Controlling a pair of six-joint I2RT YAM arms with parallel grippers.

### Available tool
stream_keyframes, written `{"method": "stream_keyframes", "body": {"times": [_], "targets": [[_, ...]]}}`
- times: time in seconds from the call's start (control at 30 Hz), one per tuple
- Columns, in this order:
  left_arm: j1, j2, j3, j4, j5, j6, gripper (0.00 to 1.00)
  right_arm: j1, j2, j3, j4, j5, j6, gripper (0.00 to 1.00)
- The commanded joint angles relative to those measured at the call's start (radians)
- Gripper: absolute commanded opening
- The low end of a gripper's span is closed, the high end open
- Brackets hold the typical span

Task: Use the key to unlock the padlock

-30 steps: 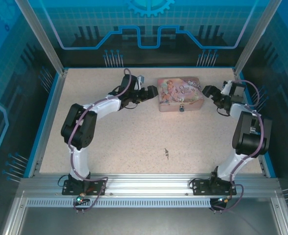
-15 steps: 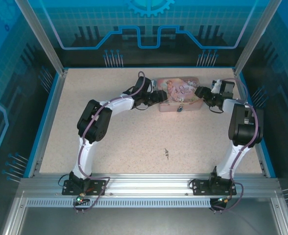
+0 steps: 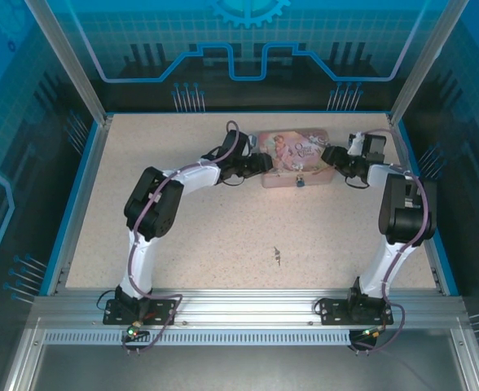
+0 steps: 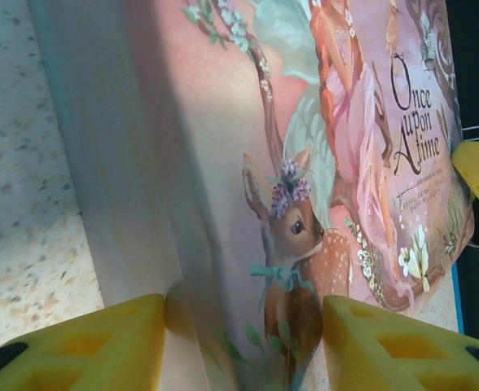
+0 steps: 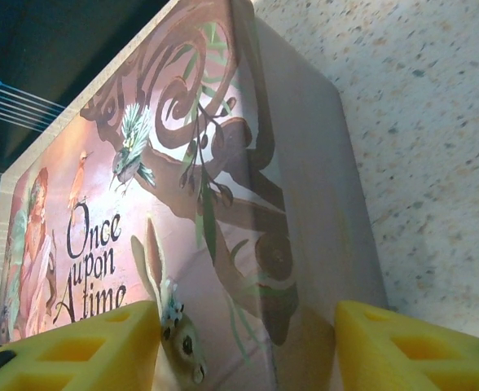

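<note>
— Padlock first: where is the tiny blue-bodied padlock with the thin metal shackle (image 3: 301, 181)?

— On the near long wall of the flat pink illustrated tin (image 3: 298, 155), about midway along it, facing the arm bases. The tin's long axis runs left to right, close to the far edge of the speckled beige table (image 3: 207, 236).

— And the grippers?

— The left gripper (image 3: 260, 164) is at the tin's left end and the right gripper (image 3: 331, 156) at its right end. So the padlock lies between them, a little toward the bases from both. In each wrist view the yellow fingers (image 4: 76, 346) stand apart with an end of the tin between them. Whether the pads press it I cannot tell.

— The key?

— The tiny thin dull-metal key (image 3: 277, 257) lies alone on bare table, well apart from the tin and nearer the bases. It seems to lie near-to-far, though it is too small to be sure. The left gripper looks a shade nearer to it.

— Room to move?

— Bare table lies wide between tin and bases. The blue rim (image 3: 166, 113) is close behind the tin and beside the right gripper, so I judge a retreat toward the bases safest.
</note>
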Motion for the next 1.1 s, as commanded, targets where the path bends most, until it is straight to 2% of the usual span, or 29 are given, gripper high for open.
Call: {"method": "stream_keyframes", "body": {"times": [0.0,0.13,0.87,1.07], "targets": [[-0.009,-0.065,-0.053,-0.01,-0.005,0.027,0.52,0.07,-0.045,-0.036,-0.04,-0.056,-0.006,0.58],[-0.005,-0.13,-0.13,-0.002,-0.036,0.029,0.53,0.113,-0.059,-0.035,-0.056,-0.083,-0.009,0.58],[0.037,-0.536,-0.586,-0.016,-0.14,0.01,0.58,0.41,-0.103,-0.079,-0.053,0.041,0.007,0.62],[0.064,-0.586,-0.639,-0.022,-0.148,0.001,0.6,0.423,-0.14,-0.111,-0.02,0.115,0.024,0.73]]}}
